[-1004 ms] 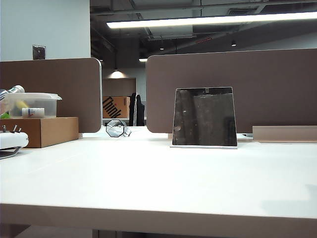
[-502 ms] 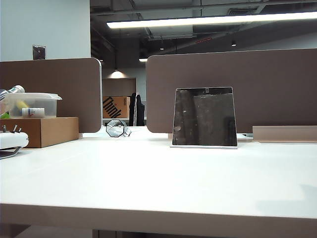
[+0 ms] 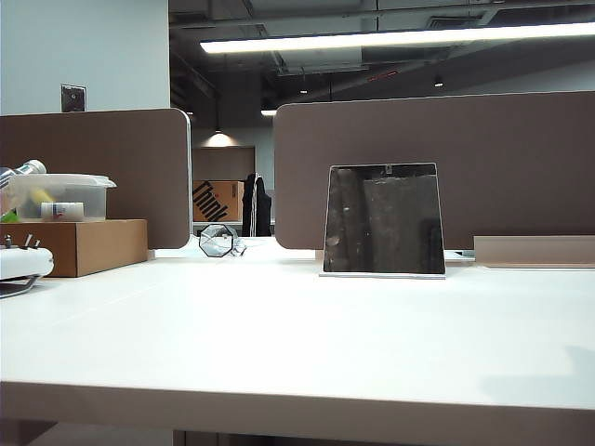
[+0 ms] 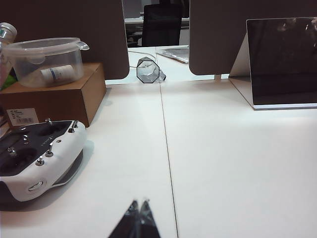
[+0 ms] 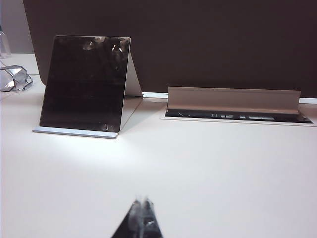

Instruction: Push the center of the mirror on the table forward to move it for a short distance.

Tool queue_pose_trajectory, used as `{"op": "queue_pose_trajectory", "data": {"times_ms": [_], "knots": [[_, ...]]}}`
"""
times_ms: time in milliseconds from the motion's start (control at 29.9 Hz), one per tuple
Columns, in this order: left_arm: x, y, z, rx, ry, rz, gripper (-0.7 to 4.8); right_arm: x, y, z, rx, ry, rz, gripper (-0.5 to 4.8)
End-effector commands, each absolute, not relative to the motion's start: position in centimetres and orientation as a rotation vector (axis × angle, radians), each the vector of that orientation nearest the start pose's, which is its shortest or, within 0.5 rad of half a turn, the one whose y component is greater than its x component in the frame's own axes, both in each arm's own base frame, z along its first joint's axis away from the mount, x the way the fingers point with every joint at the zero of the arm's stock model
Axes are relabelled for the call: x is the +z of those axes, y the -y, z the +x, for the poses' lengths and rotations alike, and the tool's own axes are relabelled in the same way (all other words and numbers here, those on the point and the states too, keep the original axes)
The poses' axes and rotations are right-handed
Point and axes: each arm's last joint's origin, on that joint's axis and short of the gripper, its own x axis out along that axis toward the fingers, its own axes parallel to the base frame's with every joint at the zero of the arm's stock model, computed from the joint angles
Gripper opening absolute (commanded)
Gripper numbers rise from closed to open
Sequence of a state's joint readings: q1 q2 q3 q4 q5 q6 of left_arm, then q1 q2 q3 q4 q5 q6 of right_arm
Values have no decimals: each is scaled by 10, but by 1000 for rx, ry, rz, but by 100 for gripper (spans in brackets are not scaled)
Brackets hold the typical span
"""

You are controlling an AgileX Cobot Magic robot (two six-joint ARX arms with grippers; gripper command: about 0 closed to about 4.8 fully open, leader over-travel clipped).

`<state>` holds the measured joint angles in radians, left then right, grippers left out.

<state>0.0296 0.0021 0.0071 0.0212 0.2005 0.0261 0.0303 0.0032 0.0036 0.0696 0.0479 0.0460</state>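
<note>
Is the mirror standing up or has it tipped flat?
Standing, leaning back on its white base: the mirror faces the camera near the partition. Both end effectors, left and right, look shut and well short of it.

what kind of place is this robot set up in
Most likely an open-plan office. The mirror stands on a white table backed by brown desk partitions, under a long ceiling light. Left gripper and right gripper hover shut above the table.
</note>
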Motion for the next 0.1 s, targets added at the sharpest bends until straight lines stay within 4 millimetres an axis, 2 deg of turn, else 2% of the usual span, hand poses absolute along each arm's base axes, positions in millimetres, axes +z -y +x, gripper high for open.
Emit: {"op": "queue_pose_trajectory", "data": {"times_ms": [33,100], "knots": [[169,3,97,-175,37,30,-5,171,-2,98,-14,81,47,-4],[169,3,97,-175,37,30,-5,171,-2,98,-14,81,47,-4]]}}
